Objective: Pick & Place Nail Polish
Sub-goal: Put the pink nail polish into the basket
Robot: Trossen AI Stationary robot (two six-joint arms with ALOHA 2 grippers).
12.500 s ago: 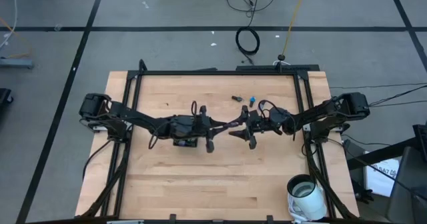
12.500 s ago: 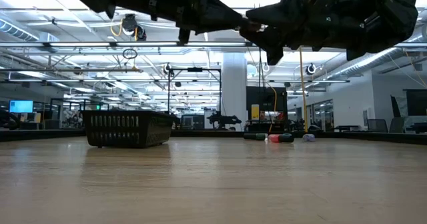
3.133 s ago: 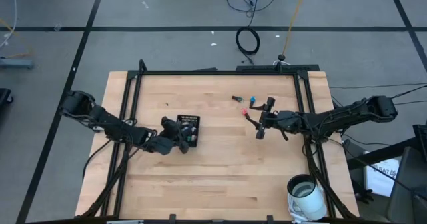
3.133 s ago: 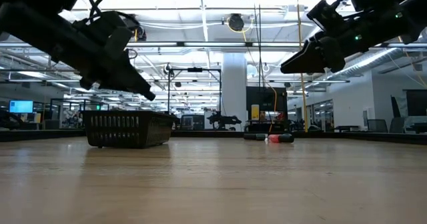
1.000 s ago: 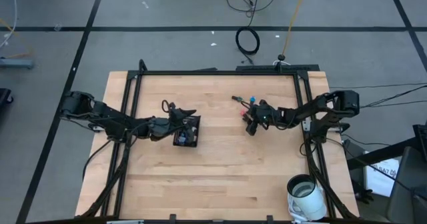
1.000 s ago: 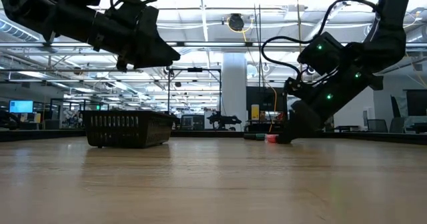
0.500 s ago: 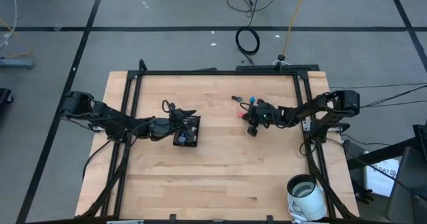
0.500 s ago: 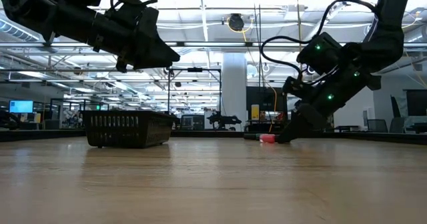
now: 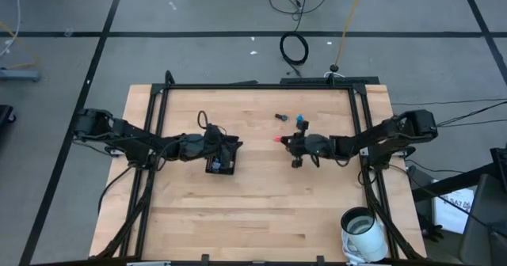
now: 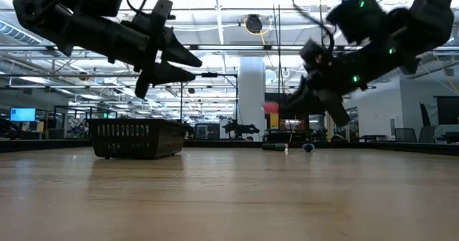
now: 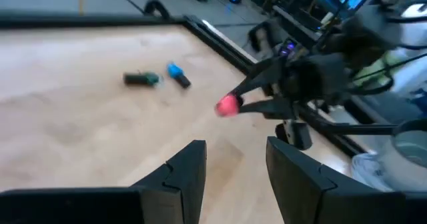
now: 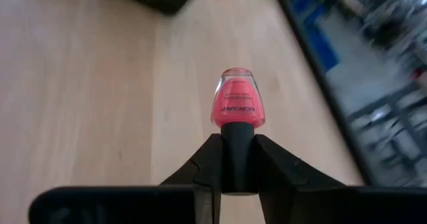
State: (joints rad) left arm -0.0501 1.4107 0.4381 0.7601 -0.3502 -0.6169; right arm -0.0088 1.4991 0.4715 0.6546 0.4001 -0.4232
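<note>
One pink nail polish bottle (image 12: 237,99) sat pinched by its cap in the right gripper (image 12: 237,159); the left gripper (image 11: 235,163), narrowly parted and empty, hovered over the black tray (image 9: 220,162).

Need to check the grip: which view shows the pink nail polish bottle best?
The right wrist view: the pink nail polish bottle fills mid-frame, its dark cap pinched in the right hand. The left wrist view shows a pink blob, the low view a raised reddish spot, the high view a speck.

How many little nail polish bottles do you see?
3. A pink bottle is held by its cap in the right gripper; a blue bottle and a dark-green bottle lie on the table. The black tray may hide more.
</note>
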